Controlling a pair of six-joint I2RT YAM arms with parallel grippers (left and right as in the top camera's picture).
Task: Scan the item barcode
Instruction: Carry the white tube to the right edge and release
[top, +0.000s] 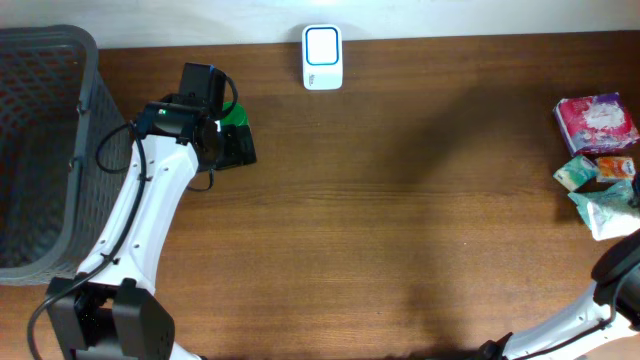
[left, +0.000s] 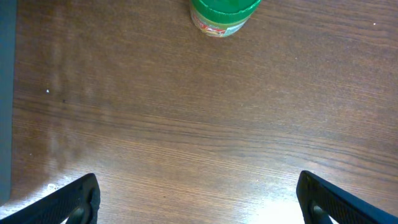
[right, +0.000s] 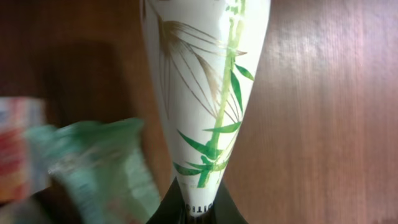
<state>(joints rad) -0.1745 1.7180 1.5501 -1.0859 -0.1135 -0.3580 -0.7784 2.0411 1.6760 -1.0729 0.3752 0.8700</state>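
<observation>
While the left claw (left: 198, 190) gapes wide and empty over open brown wooden counter (left: 186, 124), a green-lidded jar (left: 222, 14) stands just ahead. The dark grey mesh basket (top: 60, 130) walls its left, and the white rectangular scanner (top: 322, 57) sits ahead-right. The right claw (right: 196, 210) pinches a white bamboo-printed soft pack (right: 199, 74), with blurred teal packets (right: 93, 162) crowding beside it.

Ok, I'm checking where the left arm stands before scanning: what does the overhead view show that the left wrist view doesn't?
Only overhead: the white scanner at the far edge and the packets at right. Both: the left gripper, jaws wide open and empty, the green-lidded jar and the wooden table.
</observation>
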